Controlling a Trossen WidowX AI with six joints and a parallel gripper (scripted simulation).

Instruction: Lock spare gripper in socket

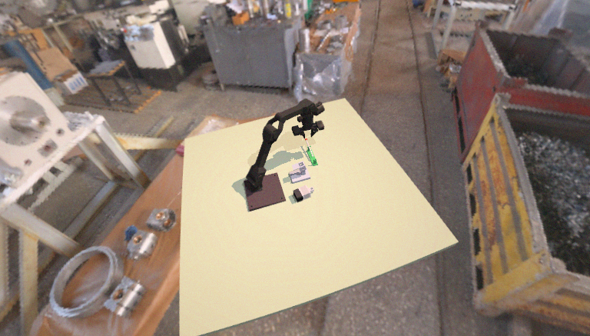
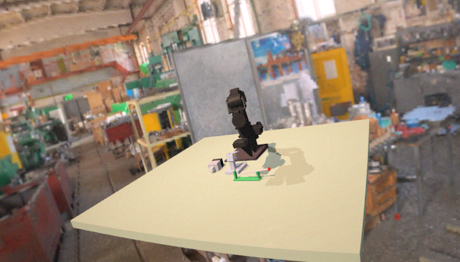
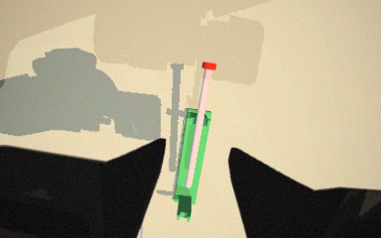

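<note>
The lock pin (image 1: 307, 145) (image 2: 254, 171) (image 3: 198, 126), a pale rod with a red head, lies lengthwise over the green cradle (image 1: 313, 161) (image 2: 247, 178) (image 3: 201, 159). In the exterior view it tilts a little, red head higher and sticking out past one post. My gripper (image 1: 309, 134) (image 3: 197, 150) is open and empty above the cradle, one finger on each side of the pin in the wrist view, touching neither. The pale mount (image 1: 299, 177) (image 2: 231, 166) stands beside the cradle; no pin shows in its socket. The spare gripper (image 1: 305, 192) (image 2: 213, 166), pale with a black end, lies on the mount's other side.
The arm's dark base plate (image 1: 266, 195) (image 2: 249, 157) lies close beside the mount and spare gripper. All stand on a pale yellow table (image 1: 313, 262) (image 2: 220, 214). The cradle, mount and spare gripper are in a close row. Shadows of the arm fall near the cradle.
</note>
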